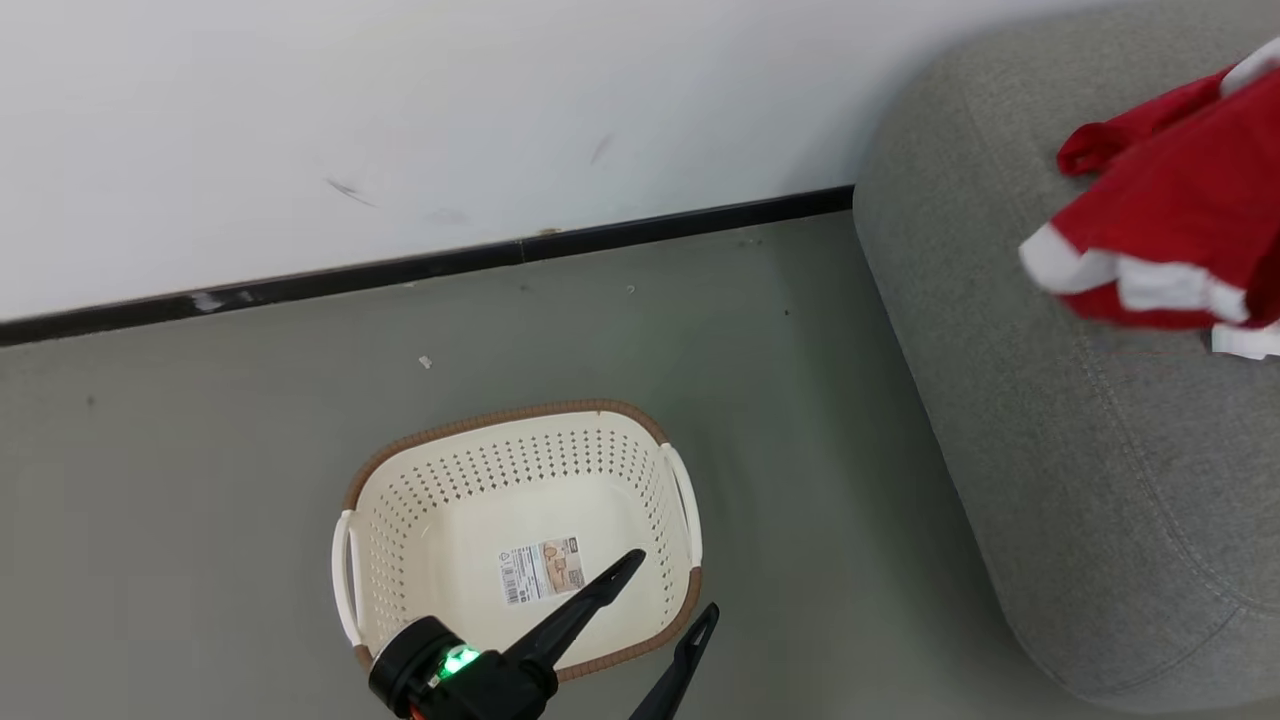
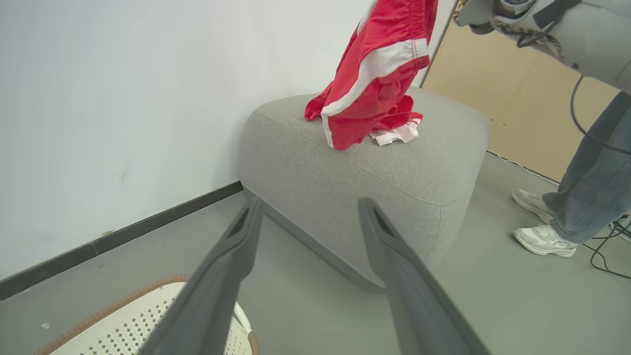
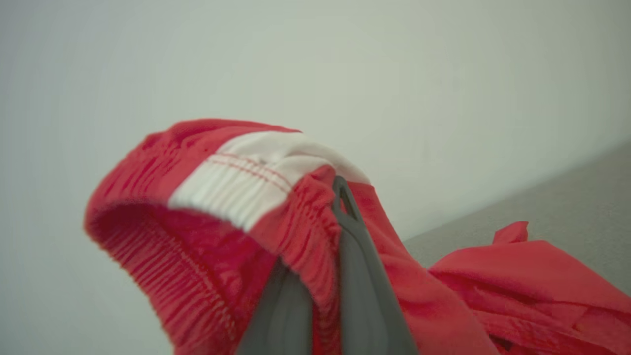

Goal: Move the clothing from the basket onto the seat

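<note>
The right claw [image 3: 323, 222] is pinching shut on the elastic waistband of the clothing [image 2: 379, 74], which is hanging aslant from it. Its lower hem is reaching the top of the seat [image 2: 394, 167], against a second garment [image 3: 517, 276] lying there, so letting go looks to need no sideways travel. The left claw [image 1: 673, 582] is hovering wide open over the basket [image 1: 520, 415], well apart from the seat.
</note>
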Available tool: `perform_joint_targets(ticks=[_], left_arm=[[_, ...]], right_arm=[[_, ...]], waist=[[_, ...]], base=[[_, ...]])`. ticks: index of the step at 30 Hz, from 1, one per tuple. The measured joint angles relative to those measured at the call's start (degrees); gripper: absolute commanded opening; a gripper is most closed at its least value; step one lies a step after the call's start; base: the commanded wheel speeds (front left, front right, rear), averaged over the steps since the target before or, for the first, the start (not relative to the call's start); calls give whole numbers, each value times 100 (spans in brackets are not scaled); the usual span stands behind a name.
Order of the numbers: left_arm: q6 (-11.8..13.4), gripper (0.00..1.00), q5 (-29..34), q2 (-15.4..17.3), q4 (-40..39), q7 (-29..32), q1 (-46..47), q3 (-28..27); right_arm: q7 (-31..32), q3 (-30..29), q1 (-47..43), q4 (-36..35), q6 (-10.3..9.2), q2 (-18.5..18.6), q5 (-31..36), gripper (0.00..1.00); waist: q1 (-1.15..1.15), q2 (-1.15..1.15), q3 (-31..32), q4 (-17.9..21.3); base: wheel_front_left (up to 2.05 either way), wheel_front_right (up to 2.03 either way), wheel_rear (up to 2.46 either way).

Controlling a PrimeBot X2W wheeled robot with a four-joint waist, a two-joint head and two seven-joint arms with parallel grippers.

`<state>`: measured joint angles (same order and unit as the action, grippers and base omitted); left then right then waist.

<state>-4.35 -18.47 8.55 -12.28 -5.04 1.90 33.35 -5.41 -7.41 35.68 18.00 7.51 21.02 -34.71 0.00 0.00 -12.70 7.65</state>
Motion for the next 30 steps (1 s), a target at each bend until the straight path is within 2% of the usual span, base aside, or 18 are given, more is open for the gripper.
perform_joint_targets(ticks=[7, 17, 30], left_arm=[[68, 100, 97, 90, -135, 44, -5, -44], [119, 100, 114, 183, -314, 44, -19, -110], [108, 100, 147, 338, -450, 123, 4, -123]], right_arm=[[247, -848, 1403, 531, 0, 404, 177, 0], [245, -2138, 2900, 1254, -1, 1238, 1027, 0], [237, -2517, 3649, 1564, -1, 1296, 1867, 0]], waist=[[0, 0, -347, -198], [0, 0, -829, -504], [0, 0, -1425, -750]], base=[[0, 0, 0], [0, 0, 0], [0, 0, 0]])
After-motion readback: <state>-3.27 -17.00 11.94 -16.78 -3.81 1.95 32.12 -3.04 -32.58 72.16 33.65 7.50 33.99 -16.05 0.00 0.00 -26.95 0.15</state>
